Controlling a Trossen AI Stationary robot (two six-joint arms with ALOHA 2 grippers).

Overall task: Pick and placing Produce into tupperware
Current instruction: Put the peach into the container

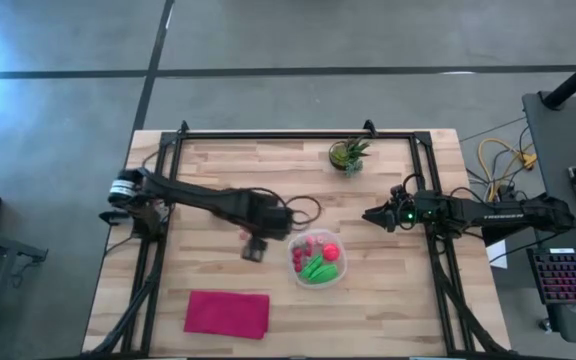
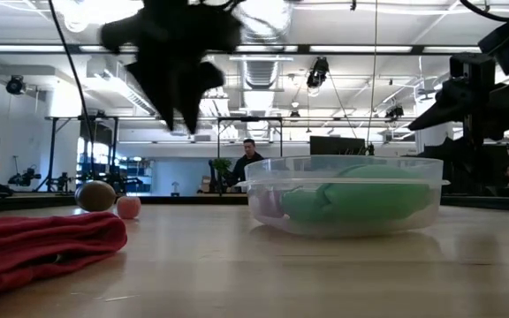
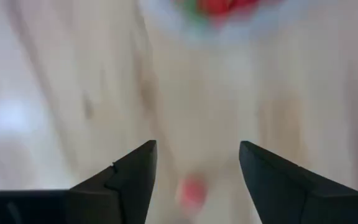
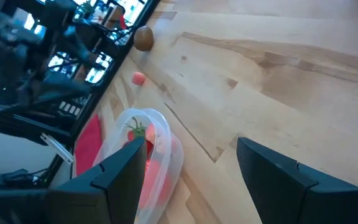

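Produce lay mostly inside the plastic tub (image 1: 317, 260), red and green pieces together, near the middle of the wooden bench (image 1: 388, 300). A magenta cloth (image 1: 227, 312) lay flat at the front. The left gripper (image 1: 255, 247) hung just beside the tub, jaws released and empty. The right gripper (image 1: 376, 215) waited apart, jaws likewise released. A brown oval (image 2: 96, 195) and a small pink piece (image 2: 128, 207) sat loose on the bench.
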